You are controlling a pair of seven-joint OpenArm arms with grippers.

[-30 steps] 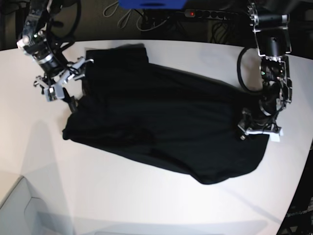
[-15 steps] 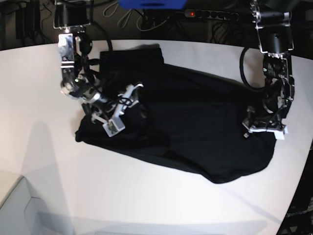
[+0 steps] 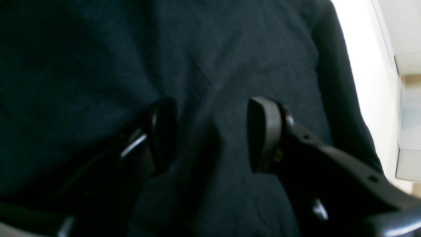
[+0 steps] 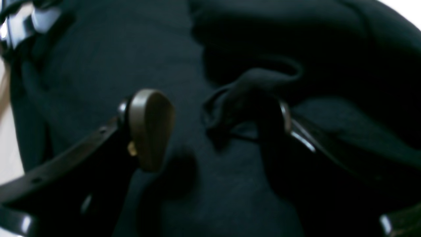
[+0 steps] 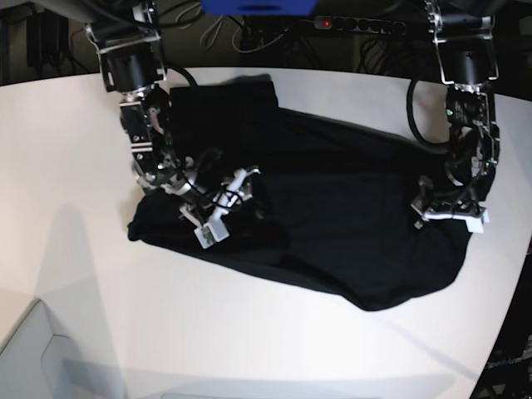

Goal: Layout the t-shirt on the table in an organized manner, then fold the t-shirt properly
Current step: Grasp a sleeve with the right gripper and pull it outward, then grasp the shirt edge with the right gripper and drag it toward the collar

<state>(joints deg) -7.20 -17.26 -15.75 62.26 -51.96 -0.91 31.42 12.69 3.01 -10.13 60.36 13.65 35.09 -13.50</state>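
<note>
Here, still laying out: my right hand (image 4: 210, 128) hovers spread, unclenched, over the crumpled black cloth t-shirt (image 5: 332, 216) on the white table (image 5: 75, 166); a fold lies between its fingers. My left hand (image 3: 210, 135) stands half-spread, gripping nothing. Next I'd pinch and pull flat.

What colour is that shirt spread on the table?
Plain black; the t-shirt shows best in the base view, against the white table.

Black t-shirt (image 5: 332, 224) lies rumpled, spread unevenly; white table (image 5: 83, 274) beneath.
</note>
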